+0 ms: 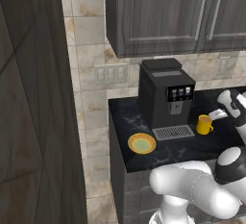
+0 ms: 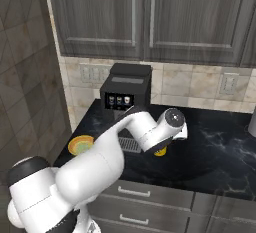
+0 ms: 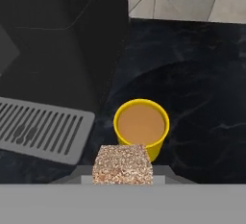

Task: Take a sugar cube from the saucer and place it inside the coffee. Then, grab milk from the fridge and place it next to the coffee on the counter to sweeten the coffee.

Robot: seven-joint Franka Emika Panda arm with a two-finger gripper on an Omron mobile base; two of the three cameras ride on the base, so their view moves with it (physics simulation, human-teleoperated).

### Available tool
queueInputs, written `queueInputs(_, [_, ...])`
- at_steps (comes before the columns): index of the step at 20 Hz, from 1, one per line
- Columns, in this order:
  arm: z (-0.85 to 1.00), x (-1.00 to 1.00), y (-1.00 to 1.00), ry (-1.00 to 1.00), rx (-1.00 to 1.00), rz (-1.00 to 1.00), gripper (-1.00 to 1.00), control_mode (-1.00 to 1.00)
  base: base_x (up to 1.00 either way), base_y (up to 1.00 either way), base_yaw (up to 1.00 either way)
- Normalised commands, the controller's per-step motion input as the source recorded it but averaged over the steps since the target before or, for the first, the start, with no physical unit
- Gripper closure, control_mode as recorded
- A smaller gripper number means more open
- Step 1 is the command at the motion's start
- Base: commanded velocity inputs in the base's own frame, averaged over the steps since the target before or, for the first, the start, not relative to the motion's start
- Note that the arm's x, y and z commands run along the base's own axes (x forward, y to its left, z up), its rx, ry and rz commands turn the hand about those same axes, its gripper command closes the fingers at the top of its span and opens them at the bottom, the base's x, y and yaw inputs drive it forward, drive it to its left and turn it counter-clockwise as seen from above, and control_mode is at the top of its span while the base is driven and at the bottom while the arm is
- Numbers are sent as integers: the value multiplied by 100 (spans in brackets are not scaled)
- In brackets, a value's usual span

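- Currently, my gripper [image 3: 123,180] is clamping the sugar cube [image 3: 122,164] above the counter [image 3: 202,98], jaws closed on it.
- I am hovering beside the coffee [image 3: 141,126], since release requires centring over its rim.
- The saucer [image 1: 141,143] is sitting well apart.

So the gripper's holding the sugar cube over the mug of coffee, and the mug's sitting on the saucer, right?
Not quite. The mug stands on the black counter beside the coffee machine's drip tray, as the left base view shows; the saucer lies apart. The gripper does hold the sugar cube near the mug.
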Motion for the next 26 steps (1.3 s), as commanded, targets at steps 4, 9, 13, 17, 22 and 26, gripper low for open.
queueInputs(4, [-19, 26, 0, 0, 0, 6, 100, -100, 0, 0, 0])
queueInputs(9, [-20, 23, 0, 1, 0, 4, 100, -100, 0, 0, 0])
queueInputs(13, [-29, 18, 0, 1, 0, 5, 100, -100, 0, 0, 0])
queueInputs(17, [-28, 19, 1, 0, 0, 4, 100, -100, 0, 0, 0])
queueInputs(22, [-4, 40, 0, 0, 0, 0, -100, -100, 0, 0, 0])
queueInputs(26, [2, 47, 0, 0, 0, 0, -100, -100, 0, 0, 0])
